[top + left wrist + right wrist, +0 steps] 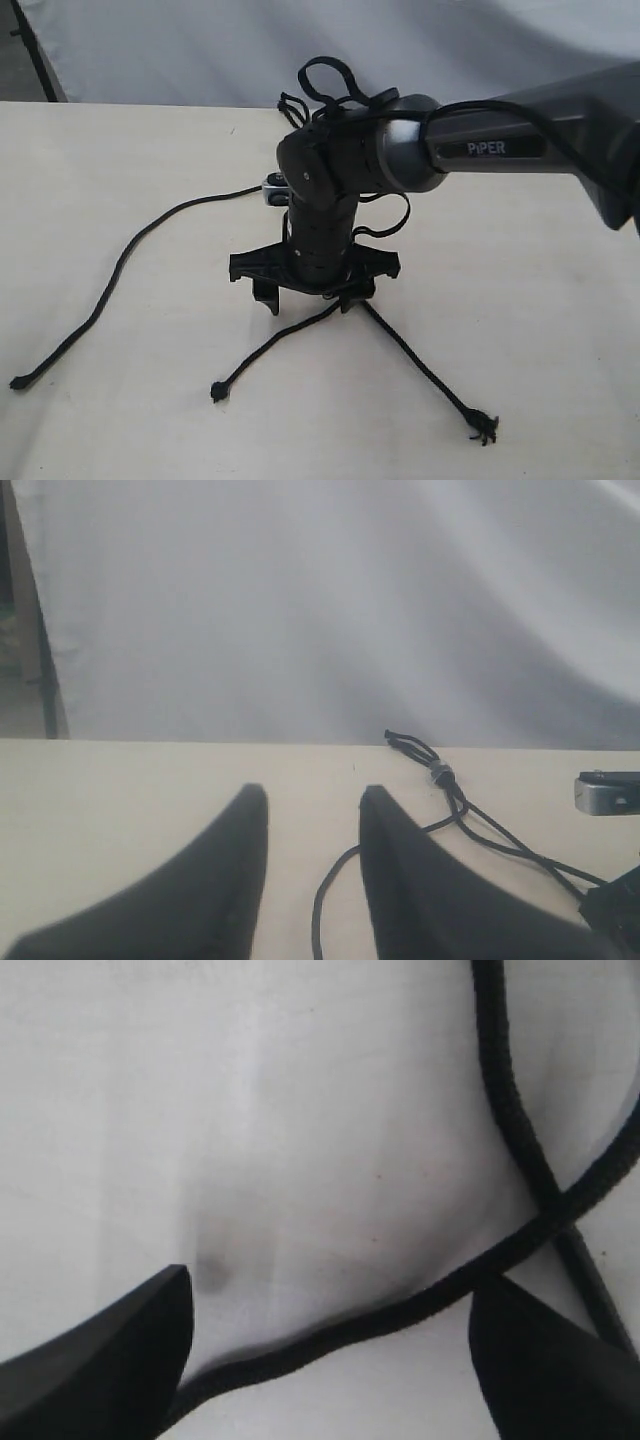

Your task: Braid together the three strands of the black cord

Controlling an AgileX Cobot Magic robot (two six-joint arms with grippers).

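One desk (90, 180): pale, carrying the whole black cord (150, 225).
Right arm (520, 140): reaches across the middle, wrist pointing down.
Right claw (313, 292): spread wide, low over the strands, pinching nothing.
Left claw (312, 810): parted and empty, facing the cord's far end.
Three strands (420, 365): fanned out and unbraided; two cross just by the right claw.
Grey band (440, 775): far side of the desk, nothing pinning it.
Risk: closing at the crossing could catch both strands, and a pull would probably drag the loose band.
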